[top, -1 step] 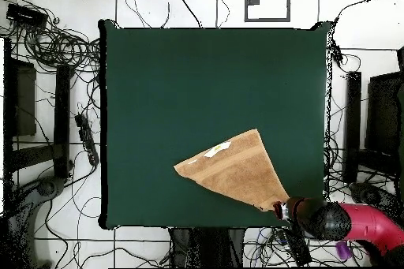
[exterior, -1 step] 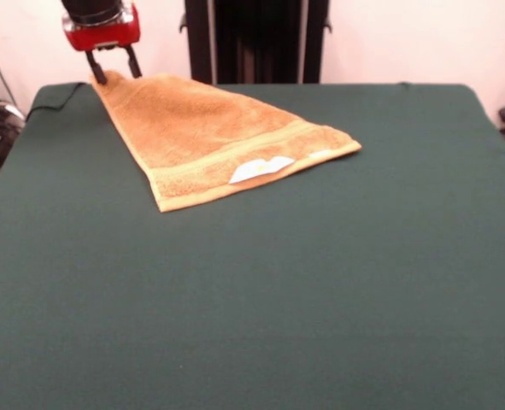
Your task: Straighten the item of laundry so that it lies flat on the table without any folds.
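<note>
The orange-tan towel [exterior, -1 step: 209, 132] lies on the far left part of the dark green table [exterior, -1 step: 278, 299] in a triangular shape, folded over itself, with a border band and white label [exterior, -1 step: 261, 168] along its near edge. My red and black gripper [exterior, -1 step: 115, 73] hangs over the towel's far pointed corner, its two fingers open and straddling the tip. One dark finger [exterior, -1 step: 96, 68] touches the corner. From overhead, the towel [top, -1 step: 237, 169] tapers toward the gripper [top, -1 step: 280, 209] at the table's [top, -1 step: 197, 76] edge.
The black pedestal [exterior, -1 step: 256, 38] stands behind the table's far edge. Cables and dark equipment [top, -1 step: 55, 53] crowd the white floor around the table. The red arm [top, -1 step: 355, 226] reaches in from beyond the table's corner.
</note>
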Tool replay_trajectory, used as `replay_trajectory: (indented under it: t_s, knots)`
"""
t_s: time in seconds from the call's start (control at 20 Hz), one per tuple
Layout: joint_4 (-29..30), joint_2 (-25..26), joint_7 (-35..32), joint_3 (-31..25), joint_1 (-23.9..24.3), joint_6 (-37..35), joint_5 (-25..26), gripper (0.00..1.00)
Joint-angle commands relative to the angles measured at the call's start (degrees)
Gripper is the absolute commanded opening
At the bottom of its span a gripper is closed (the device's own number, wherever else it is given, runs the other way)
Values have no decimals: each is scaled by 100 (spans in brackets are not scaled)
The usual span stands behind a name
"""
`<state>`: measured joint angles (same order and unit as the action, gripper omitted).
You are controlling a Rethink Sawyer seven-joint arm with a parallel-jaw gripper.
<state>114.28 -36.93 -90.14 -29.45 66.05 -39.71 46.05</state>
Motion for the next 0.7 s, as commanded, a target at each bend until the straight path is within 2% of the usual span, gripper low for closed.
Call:
replay_trajectory:
  t_s: [0.05,0.25,0.7]
  knots:
    - [218,101,786,-610,-358,293,179,100]
    - [244,151,453,-525,-514,389,151,100]
    - [533,-528,257,-682,-695,-25,-482,100]
